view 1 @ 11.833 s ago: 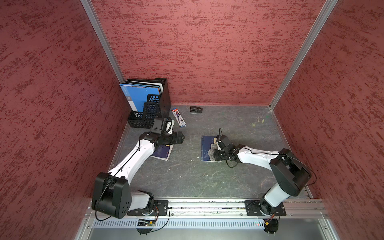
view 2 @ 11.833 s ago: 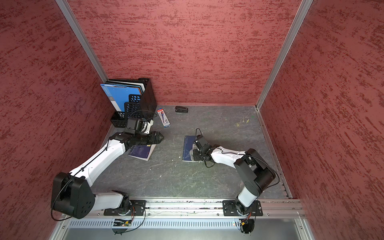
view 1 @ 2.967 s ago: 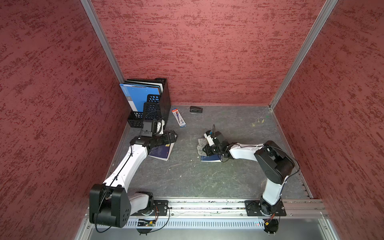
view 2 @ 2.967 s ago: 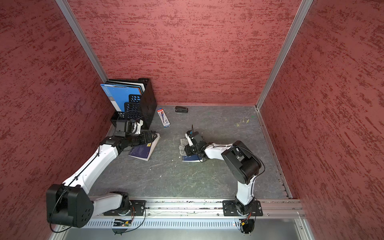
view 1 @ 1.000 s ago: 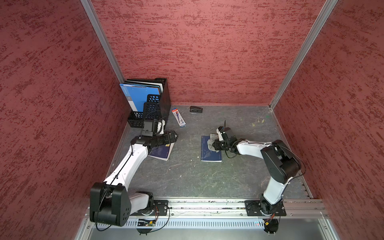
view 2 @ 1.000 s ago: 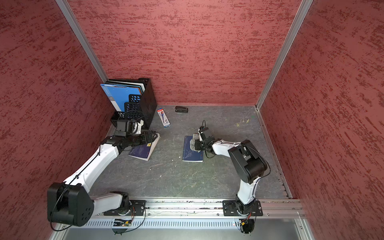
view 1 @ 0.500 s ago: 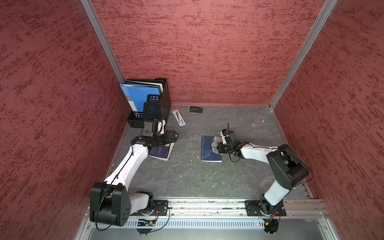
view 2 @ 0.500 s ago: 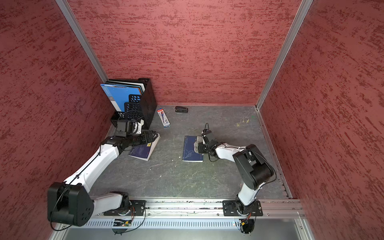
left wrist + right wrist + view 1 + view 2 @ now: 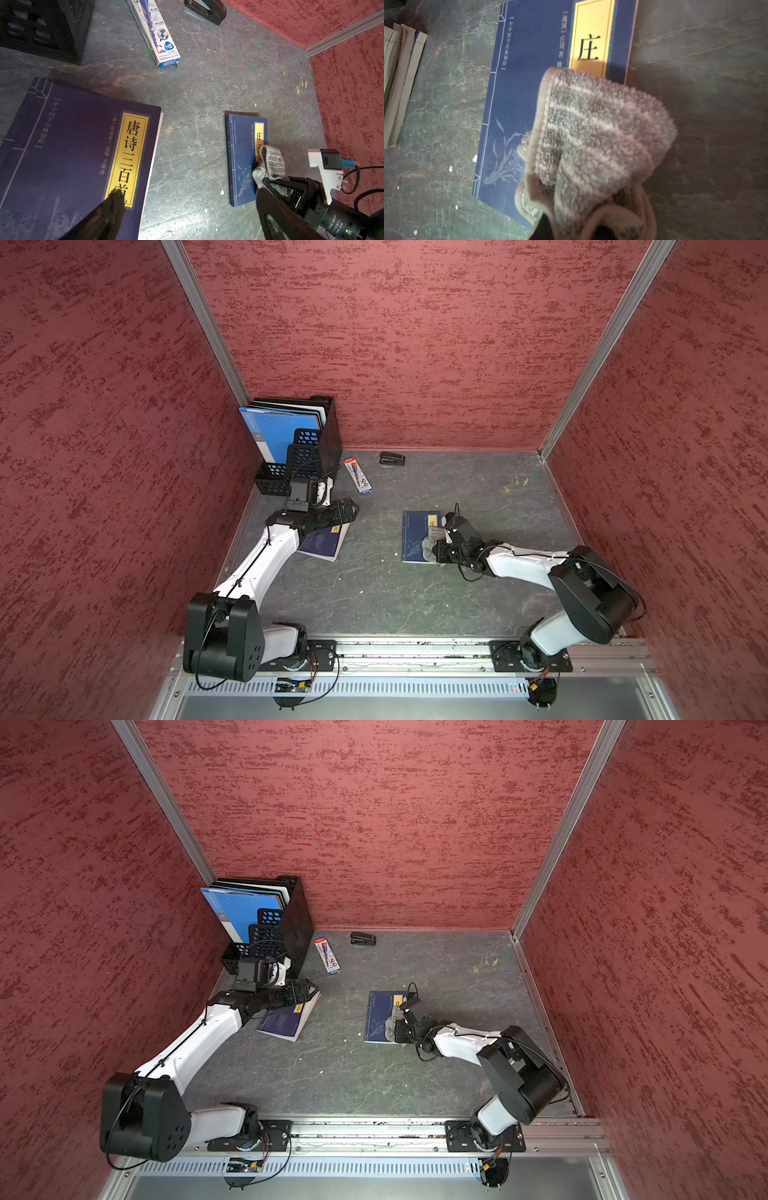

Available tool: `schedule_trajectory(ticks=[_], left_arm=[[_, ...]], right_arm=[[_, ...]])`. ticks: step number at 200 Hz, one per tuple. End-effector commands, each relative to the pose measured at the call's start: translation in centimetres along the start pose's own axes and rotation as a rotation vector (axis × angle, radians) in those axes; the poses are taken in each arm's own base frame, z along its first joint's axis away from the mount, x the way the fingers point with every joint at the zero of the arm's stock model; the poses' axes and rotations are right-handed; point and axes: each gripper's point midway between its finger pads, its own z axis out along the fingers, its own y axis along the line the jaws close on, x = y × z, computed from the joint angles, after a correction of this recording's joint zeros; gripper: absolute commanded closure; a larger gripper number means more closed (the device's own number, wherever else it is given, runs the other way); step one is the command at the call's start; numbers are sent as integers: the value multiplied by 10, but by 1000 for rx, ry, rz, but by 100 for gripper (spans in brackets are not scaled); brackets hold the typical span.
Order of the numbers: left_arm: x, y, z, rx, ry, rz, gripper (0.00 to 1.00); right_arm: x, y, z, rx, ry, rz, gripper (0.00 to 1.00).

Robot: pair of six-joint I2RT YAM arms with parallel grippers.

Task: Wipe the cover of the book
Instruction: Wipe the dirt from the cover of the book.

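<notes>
Right gripper slid down the right edge of the blue book toward the robot's base, pinched tight on the grey cloth. That book lies flat mid table. Left gripper hangs wide open over the 2nd, purple book.

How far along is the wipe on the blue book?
Done: the right hand grips the grey cloth. In hand: the cloth rests on the blue book, over its edge nearest that arm. Left: the spine side lies uncovered; whether it was wiped cannot be told. The left hand hangs open over another book.
</notes>
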Motion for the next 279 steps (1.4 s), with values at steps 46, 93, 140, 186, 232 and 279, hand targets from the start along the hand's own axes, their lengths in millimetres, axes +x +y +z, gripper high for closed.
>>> schedule_trajectory(ticks=[46, 93, 140, 186, 232, 279], left_arm=[[-1, -5, -2, 18, -11, 11, 0], [4, -4, -6, 17, -9, 11, 0], [5, -4, -5, 20, -8, 11, 0], [1, -5, -7, 14, -16, 19, 0], [0, -4, 0, 18, -11, 14, 0], [-2, -7, 0, 21, -7, 16, 0]], right_arm=[[-15, -45, 49, 187, 111, -21, 82], [-59, -54, 65, 207, 75, -24, 82], [-54, -58, 61, 205, 90, -30, 81], [-3, -48, 35, 168, 169, -94, 81], [31, -24, 15, 85, 209, -131, 80], [-10, -20, 46, 101, 149, -152, 80]])
